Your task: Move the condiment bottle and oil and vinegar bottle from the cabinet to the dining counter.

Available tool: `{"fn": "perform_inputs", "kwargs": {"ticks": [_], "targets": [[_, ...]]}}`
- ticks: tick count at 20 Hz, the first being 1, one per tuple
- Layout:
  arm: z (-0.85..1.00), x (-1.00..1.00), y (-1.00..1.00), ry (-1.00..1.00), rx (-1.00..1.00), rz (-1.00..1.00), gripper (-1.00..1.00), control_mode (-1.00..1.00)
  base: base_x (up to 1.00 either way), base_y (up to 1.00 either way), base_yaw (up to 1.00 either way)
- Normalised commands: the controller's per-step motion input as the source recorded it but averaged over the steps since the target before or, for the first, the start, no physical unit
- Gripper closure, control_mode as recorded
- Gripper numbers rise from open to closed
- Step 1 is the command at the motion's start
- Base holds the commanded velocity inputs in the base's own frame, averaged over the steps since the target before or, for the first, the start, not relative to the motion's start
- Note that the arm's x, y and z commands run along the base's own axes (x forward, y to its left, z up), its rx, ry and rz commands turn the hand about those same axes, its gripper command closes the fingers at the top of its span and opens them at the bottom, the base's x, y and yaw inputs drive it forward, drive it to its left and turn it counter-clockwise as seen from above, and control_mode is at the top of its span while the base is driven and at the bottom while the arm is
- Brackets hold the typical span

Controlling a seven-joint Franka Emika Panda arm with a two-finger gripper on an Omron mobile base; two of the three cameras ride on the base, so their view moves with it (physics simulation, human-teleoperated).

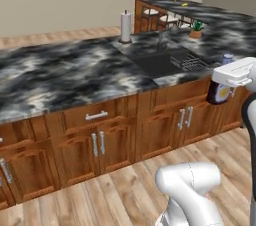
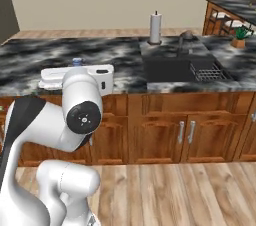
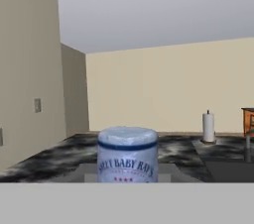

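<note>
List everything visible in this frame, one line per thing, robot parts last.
condiment bottle: one, dark brown with blue cap, held in the gripper at the counter's front edge
counter: one, black marble with grey-white veining, runs across the view
sink: one, dark, set in the counter
dish rack: one, light grey wire, at the sink's right side
paper towel roll: one, white, upright behind the sink
plant: one, green in a brown pot, on the counter's far right
base cabinets: reddish-brown wood, grey bar handles, under the counter
stools: dark frames, pale seats, in the far corner
gripper: one, white, shut on the bottle
</note>
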Motion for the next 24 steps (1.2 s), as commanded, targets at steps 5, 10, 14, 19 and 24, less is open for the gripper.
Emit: {"fn": "perform_inputs", "kwargs": {"ticks": [5, 10, 14, 19, 24], "targets": [[0.0, 0.0, 0.0, 0.0, 0.0, 0.0, 1.0, 1.0, 0.49, -0.94, 0.15], [0.0, 0.0, 0.0, 0.0, 0.0, 0.0, 1.0, 1.0, 0.52, -0.97, 0.14], [0.0, 0.0, 0.0, 0.0, 0.0, 0.0, 1.0, 1.0, 0.52, -1.0, 0.15], [0.0, 0.0, 0.0, 0.0, 0.0, 0.0, 1.0, 1.0, 0.53, -0.99, 0.15], [0.0, 0.0, 0.0, 0.0, 0.0, 0.0, 1.0, 1.0, 0.56, -0.98, 0.15]]}}
